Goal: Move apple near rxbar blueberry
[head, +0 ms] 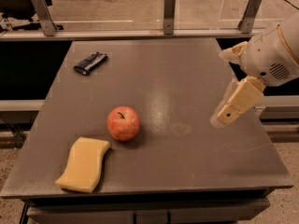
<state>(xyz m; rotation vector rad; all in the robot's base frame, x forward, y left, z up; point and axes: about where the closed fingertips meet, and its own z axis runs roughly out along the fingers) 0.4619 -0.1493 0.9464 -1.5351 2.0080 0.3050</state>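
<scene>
The red apple (123,123) with yellowish patches and a short dark stem sits on the grey table (187,78), left of centre and near the front. The rxbar blueberry (90,62), a small flat bar in a dark shiny wrapper, lies at the table's far left corner, well apart from the apple. My gripper (223,118) hangs over the right side of the table, some way right of the apple, holding nothing that I can see.
A pale yellow wavy sponge (84,164) lies at the front left, just left of and in front of the apple. A rail with metal posts (169,12) runs along the table's far edge. My white arm (273,55) reaches in from the right.
</scene>
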